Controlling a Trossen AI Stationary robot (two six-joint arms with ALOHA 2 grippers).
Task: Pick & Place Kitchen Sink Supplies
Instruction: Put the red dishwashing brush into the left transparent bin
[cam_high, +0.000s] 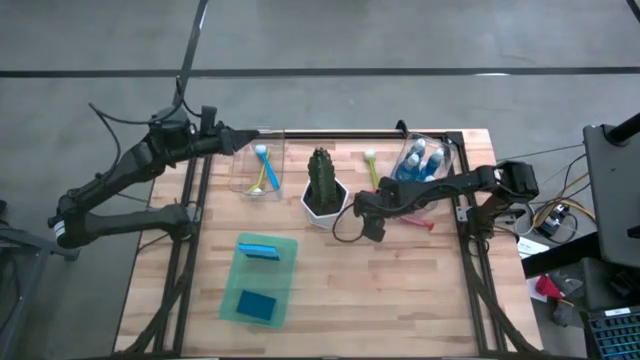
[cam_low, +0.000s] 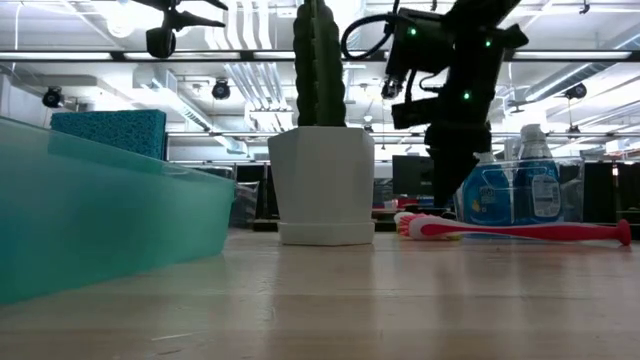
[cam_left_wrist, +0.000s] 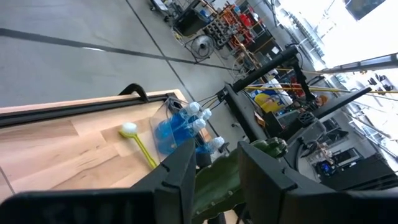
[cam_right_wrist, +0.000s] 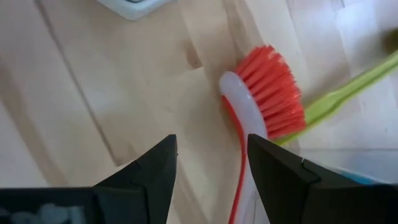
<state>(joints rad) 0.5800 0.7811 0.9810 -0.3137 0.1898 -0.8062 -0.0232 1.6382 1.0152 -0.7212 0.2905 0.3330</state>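
A pink long-handled brush (cam_high: 412, 219) lies flat on the table right of the cactus, its bristle head (cam_right_wrist: 268, 93) toward the pot. My right gripper (cam_right_wrist: 211, 162) is open and hovers low just beside that head (cam_low: 408, 225), pointing down. A yellow-green brush (cam_high: 372, 170) lies farther back. Several blue bottles (cam_high: 424, 160) stand in a clear bin. Two blue sponges (cam_high: 260, 250) (cam_high: 257, 303) sit in the green tray, one on edge. My left gripper (cam_high: 255, 143) is open, raised over the far-left clear bin, which holds a yellow and a blue brush (cam_high: 262, 175).
The cactus in its white pot (cam_high: 322, 190) stands mid-table, right next to my right gripper. The green tray (cam_high: 285, 290) takes up the near centre-left. The clear bin of bottles (cam_high: 448, 150) sits at the far right corner. Bare wood lies near and right of the tray.
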